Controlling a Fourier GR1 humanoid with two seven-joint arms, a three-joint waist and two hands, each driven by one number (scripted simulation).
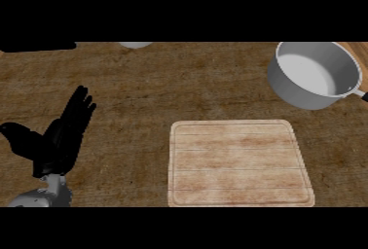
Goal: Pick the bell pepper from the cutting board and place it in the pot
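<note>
You've got a pale wooden cutting board (241, 163), matt, with faint grain and shallow grooves across it. The pot (310, 75) looks like smooth grey metal with a dull sheen, and the counter (179, 82) is mottled brown, rough-looking. Your left hand (61, 136) is matt black.

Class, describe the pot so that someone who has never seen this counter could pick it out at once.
Start at the brown counter and find the pale wooden cutting board near its front. Look up and right of the board, to the far right corner: the pot stands there. It alone is round, grey metal, with high walls and a pale inside.
</note>
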